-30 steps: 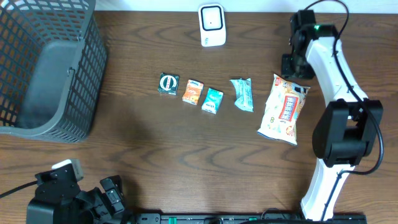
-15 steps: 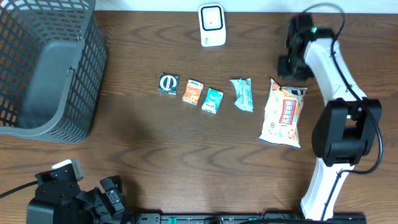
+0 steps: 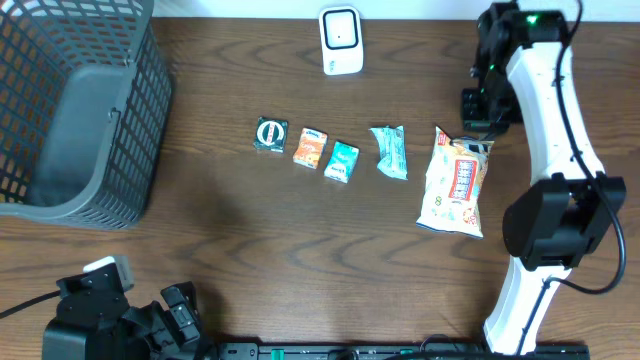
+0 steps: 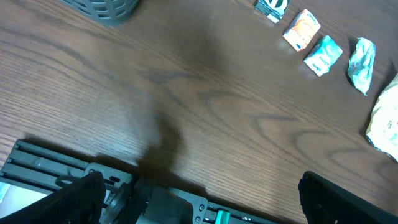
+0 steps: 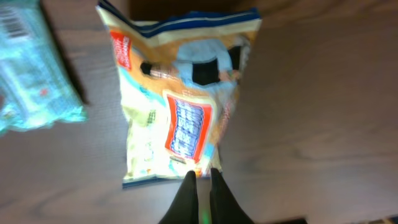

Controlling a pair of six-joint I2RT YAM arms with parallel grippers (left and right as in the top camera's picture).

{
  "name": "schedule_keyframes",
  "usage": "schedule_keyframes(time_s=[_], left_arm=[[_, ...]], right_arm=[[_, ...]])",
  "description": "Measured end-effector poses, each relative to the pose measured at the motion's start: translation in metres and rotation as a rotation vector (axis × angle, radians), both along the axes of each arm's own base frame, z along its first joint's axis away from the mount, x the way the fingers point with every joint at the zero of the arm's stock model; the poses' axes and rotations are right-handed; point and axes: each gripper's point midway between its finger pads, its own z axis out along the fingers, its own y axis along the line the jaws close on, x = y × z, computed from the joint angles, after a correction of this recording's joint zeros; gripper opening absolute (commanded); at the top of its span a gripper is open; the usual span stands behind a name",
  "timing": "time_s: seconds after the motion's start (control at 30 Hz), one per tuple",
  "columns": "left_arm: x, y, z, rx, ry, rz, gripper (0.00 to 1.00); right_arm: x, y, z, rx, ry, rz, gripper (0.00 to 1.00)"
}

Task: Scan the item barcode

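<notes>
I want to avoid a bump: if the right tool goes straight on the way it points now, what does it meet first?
The snack bag. In the right wrist view the shut right tool points at its near edge, though depth is unclear, so how far the tips are from it can't be told.

Right claw point(image 3: 472, 128) above snack bag point(image 3: 455, 182) top edge

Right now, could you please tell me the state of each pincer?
Left pincer: open, holding nothing.
Right pincer: closed, holding nothing.
</notes>
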Motion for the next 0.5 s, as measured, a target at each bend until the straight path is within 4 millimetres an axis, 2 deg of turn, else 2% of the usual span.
schedule_keyframes(time_s=[0.13, 0.33, 0.43, 0.5], left_arm=[[0.0, 0.0, 0.0, 0.0, 0.0, 0.0, 0.97], [0.0, 0.0, 0.0, 0.0, 0.0, 0.0, 0.98], [0.0, 0.0, 0.0, 0.0, 0.0, 0.0, 0.98], [0.0, 0.0, 0.0, 0.0, 0.0, 0.0, 0.97]], right_arm=[[0.003, 0.001, -0.044, 0.002, 0.003, -0.002, 0.13], [0.012, 0.001, -0.113, 0.006, -0.07, -0.002, 0.12], [0.03, 0.003, -0.117, 0.013, -0.168, -0.027, 0.14], [0.052, 0.007, -0.115, 0.04, -0.266, -0.052, 0.15]])
